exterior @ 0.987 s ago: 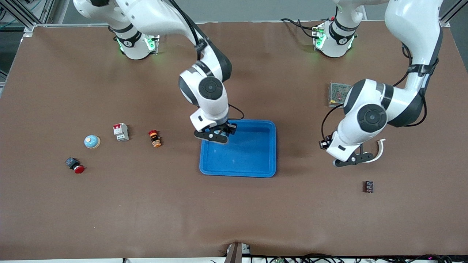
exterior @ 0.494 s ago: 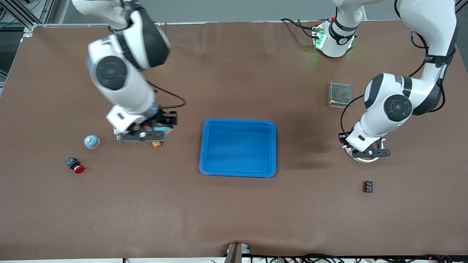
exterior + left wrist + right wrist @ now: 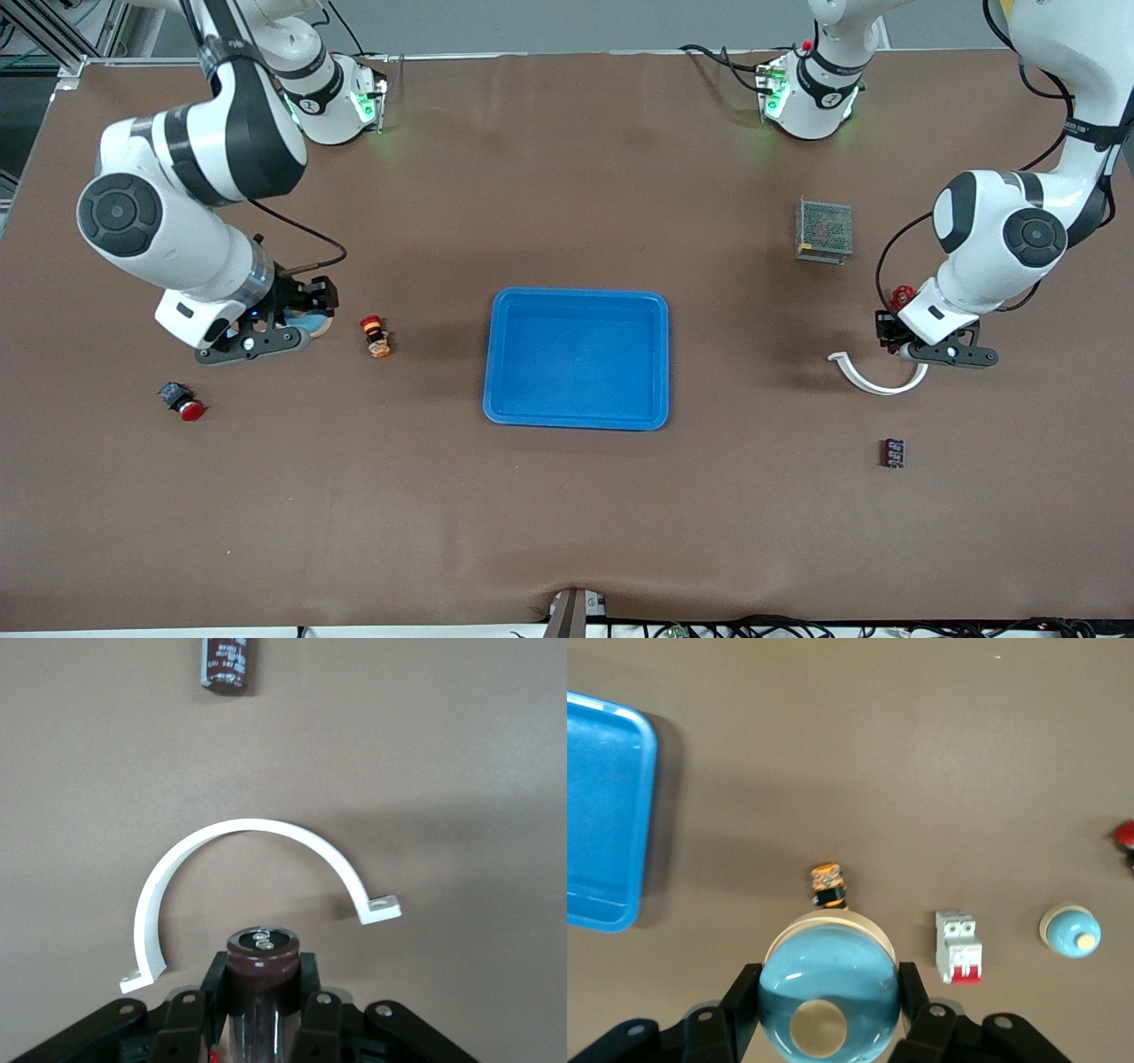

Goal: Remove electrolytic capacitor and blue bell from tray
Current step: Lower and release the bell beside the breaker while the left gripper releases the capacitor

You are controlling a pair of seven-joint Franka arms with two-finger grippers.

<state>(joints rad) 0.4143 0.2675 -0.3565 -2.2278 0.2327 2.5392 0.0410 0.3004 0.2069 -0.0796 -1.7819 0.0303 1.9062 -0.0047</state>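
The blue tray [image 3: 576, 295] lies in the middle of the table with nothing in it; its corner also shows in the right wrist view as the tray [image 3: 602, 815]. My right gripper [image 3: 257, 341] is shut on the blue bell [image 3: 828, 992], a light blue dome with a cream button, over bare table toward the right arm's end; the bell [image 3: 312, 324] peeks out beside the hand. My left gripper [image 3: 943, 353] is shut on the electrolytic capacitor [image 3: 261, 961], a dark brown cylinder, over the table just beside a white curved clamp [image 3: 239, 835].
A second blue bell [image 3: 1070, 930], a white circuit breaker [image 3: 959, 948] and an orange-black button [image 3: 376, 337] lie under and beside the right hand. A red push button [image 3: 182, 400] is nearer the camera. A metal mesh box [image 3: 825, 230] and another capacitor [image 3: 893, 452] lie toward the left arm's end.
The right gripper has carried the blue bell from over the tray out toward the right arm's end. The left gripper, holding the capacitor, has drifted toward the left arm's end, to beside the white clamp.
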